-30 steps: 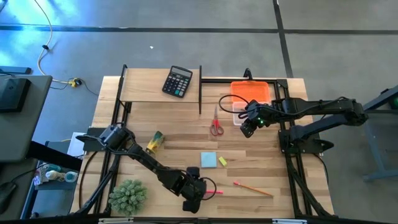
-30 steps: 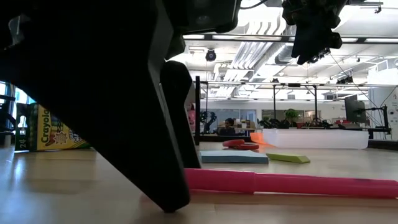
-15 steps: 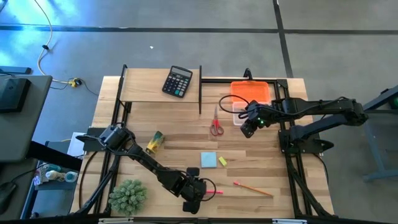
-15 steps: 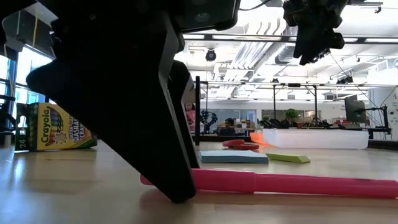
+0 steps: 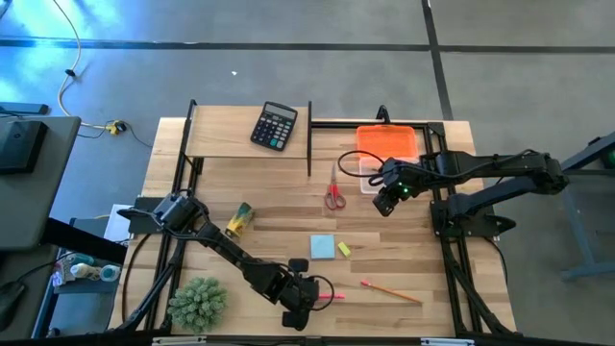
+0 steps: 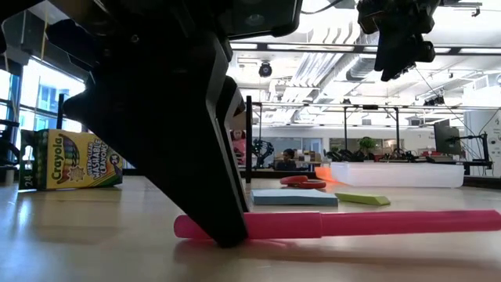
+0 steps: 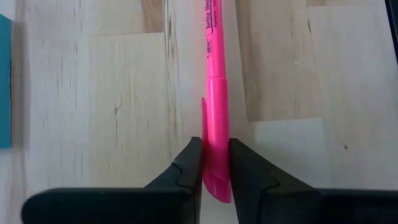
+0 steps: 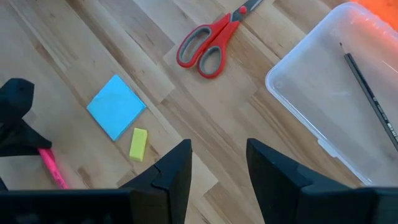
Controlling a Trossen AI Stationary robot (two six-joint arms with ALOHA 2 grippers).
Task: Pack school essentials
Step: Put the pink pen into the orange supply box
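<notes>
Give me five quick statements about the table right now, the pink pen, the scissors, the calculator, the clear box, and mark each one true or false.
1. The left gripper has its jaws closed on the pink pen. True.
2. The red-handled scissors lie inside the clear plastic box. False: they lie on the wooden table, beside the box.
3. The right gripper is carrying the blue note pad. False: its jaws are open and empty, and the pad lies flat on the table.
4. A thin pencil already lies in the clear plastic box. True.
5. The black calculator sits next to the spiky green plant. False: they are at opposite ends of the table.
</notes>
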